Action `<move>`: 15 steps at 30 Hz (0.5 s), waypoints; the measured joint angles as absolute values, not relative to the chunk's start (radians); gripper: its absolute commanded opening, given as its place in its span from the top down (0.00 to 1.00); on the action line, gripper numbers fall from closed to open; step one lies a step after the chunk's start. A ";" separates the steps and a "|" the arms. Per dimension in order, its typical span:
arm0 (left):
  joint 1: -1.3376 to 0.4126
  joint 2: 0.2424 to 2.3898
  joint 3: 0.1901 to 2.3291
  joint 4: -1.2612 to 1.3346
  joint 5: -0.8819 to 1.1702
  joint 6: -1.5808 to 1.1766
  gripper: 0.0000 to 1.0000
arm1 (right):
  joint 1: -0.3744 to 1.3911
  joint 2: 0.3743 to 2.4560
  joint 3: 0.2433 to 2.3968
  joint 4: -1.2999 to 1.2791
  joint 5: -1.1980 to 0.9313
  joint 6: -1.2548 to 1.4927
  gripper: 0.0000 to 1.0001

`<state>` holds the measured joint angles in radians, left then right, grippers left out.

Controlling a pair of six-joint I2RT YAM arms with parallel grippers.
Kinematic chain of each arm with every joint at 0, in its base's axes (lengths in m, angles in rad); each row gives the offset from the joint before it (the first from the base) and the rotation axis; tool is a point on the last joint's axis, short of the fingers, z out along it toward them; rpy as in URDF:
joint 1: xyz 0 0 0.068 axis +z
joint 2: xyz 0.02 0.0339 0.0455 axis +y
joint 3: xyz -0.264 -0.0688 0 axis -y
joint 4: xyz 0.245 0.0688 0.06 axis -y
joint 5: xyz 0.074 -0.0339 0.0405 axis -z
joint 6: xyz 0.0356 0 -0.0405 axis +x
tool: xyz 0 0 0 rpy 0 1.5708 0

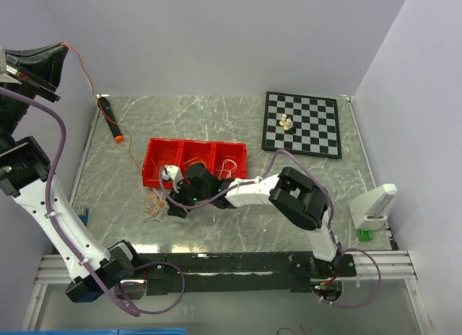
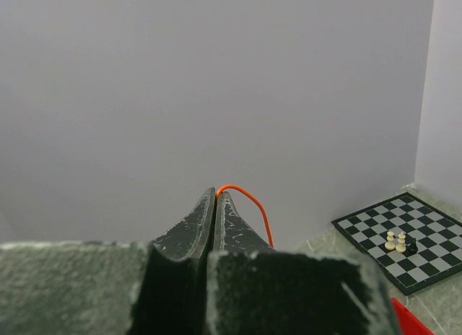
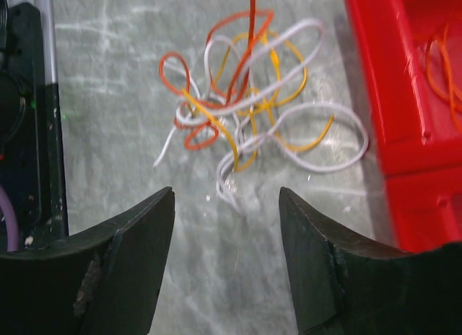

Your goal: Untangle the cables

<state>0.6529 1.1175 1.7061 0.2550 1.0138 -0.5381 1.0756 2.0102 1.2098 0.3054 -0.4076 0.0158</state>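
Cables [image 3: 253,111] bunched; left tool [image 2: 216,195] pinches one red cable [image 2: 258,209]; right tool [image 3: 226,198] released

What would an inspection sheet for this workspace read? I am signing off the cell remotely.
Surface: grey marbled table top.
Job's things: tangle of thin cables lying on the table beside the red bin; more thin wires lie in the bin's compartments; one orange cable is pinched and lifted.
Clutter: chessboard with a few chess pieces; black stick with an orange tip; white device at the right edge.
Grippers: left gripper shut on the orange cable, raised high; right gripper open, low beside the tangle.
Cables: purple arm cables hang in loose loops.
Surroundings: plain grey walls.
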 measured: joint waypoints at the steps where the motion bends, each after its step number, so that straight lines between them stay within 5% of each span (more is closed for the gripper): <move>1: 0.653 1.118 1.706 0.251 1.013 -0.535 0.99 | 1.076 2.017 1.219 0.308 -0.409 0.016 0.39; 10: 0.653 1.118 1.714 0.237 0.998 -0.512 0.99 | 1.076 2.081 1.293 0.260 -0.427 0.010 0.68; 15: 0.653 1.118 1.715 0.226 0.987 -0.501 0.99 | 1.076 2.081 1.293 0.238 -0.430 0.007 0.96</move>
